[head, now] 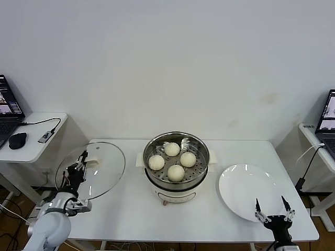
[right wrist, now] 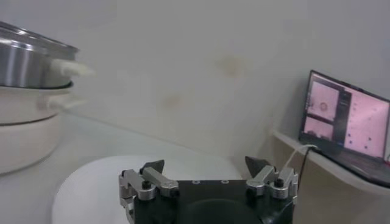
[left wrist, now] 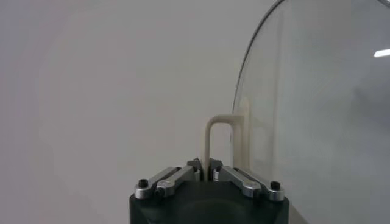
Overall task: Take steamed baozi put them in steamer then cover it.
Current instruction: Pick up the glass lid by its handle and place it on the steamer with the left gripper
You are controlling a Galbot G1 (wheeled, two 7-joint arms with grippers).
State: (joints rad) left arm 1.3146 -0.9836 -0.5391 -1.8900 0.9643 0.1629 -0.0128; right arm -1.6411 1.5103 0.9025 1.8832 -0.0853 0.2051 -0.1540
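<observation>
- Steamer (head: 177,157) stands mid-desk on its white base; all four steamed baozi (head: 176,172) sit on the perforated tray, none left on the white plate (head: 246,191) to its right
- Loading judged complete; step in hand is covering the pot
- Left pincer (head: 82,160) is clenched on the cream handle (left wrist: 214,143) of the cover (head: 97,170), which is held tilted, round face broadly toward the head camera, at the left end of the desk (head: 131,214), well apart from the steamer
- Right pincer (head: 273,209) is released, jaws wide, holding nothing, idle over the near rim of the plate
- Advice for the step: carry the cover across clear of the pot's rim, turn it level with the handle uppermost before lowering, and centre its metal rim on the pot's rim
- Lower slowly; an off-centre or tilted descent could catch the rim or press a bun
- Grip is on a thin handle with a wide glass disc hanging from it; judged liable to swing, so keep the transit smooth
- Let go only once the rim seats all round
</observation>
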